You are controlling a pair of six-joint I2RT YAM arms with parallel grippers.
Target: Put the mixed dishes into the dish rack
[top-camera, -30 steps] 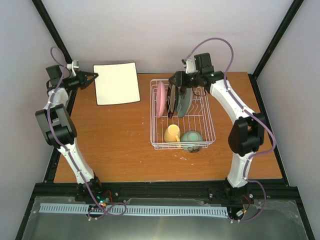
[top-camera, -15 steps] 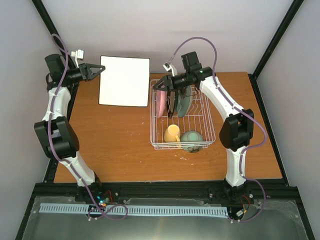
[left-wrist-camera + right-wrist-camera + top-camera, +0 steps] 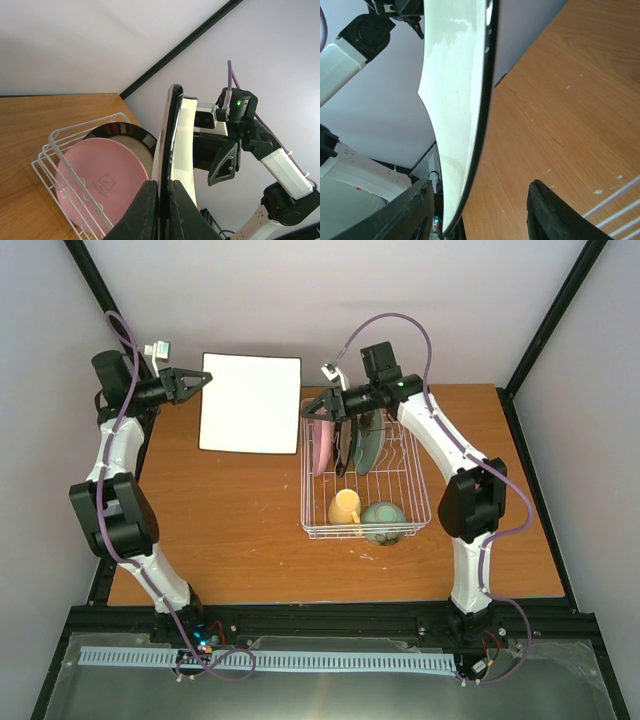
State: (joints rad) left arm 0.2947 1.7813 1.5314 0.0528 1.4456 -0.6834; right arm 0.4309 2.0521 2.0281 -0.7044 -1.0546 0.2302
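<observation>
Left pincer (image 3: pixel 203 383): shut tight on the left edge of the cream square plate (image 3: pixel 250 403). In the left wrist view its two black fingers (image 3: pixel 145 210) pinch the thin rim.
Right pincer (image 3: pixel 311 410): about half open, at the right edge of the same plate. In the right wrist view the plate's dark rim sits between its two fingers. A gap shows on the side of one finger (image 3: pixel 555 210). I cannot tell if the other finger touches the plate.
Cream square plate: held up in the air at the back left, above the brown wooden tabletop (image 3: pixel 230 530). Its flat face looks up at the top camera. Its right edge is just beside the white wire dish rack (image 3: pixel 415 505).
White wire dish rack: sits on the tabletop, right of the middle.
Pink round plate (image 3: pixel 321 445): stands on its edge at the back of the rack, on the left.
Dark brown round plate (image 3: pixel 344 448): stands on its edge just right of the pink one.
Teal plate (image 3: pixel 370 447): stands on its edge just right of the brown one.
Yellow mug (image 3: pixel 345 508): in the front part of the rack, on the left.
Pale green bowl (image 3: pixel 384 521): in the front part of the rack, just right of the mug.
</observation>
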